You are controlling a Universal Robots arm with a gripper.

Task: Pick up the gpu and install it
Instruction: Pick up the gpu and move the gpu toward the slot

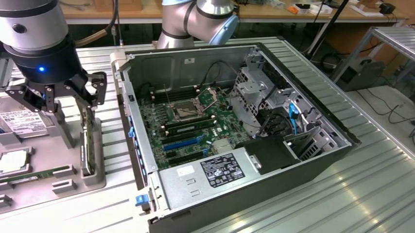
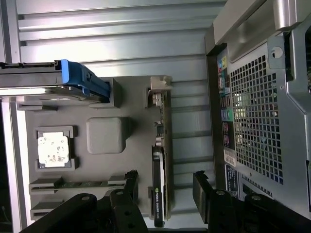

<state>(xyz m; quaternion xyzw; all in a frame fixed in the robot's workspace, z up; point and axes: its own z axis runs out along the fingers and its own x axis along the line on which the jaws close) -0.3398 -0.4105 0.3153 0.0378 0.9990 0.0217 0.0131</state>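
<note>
Black steel computer case lies open at the exterior view's right, its motherboard bare and the blue card slots unfilled. At that view's left, a grey tray holds a hard drive, a processor chip, a memory stick and the gpu, which stands on edge in its slot. The gripper hangs spread wide, one finger on either side of the card, clasping nothing. I judge the card light, stiff and fragile: pinch its flat faces, away from the connector edge
</note>
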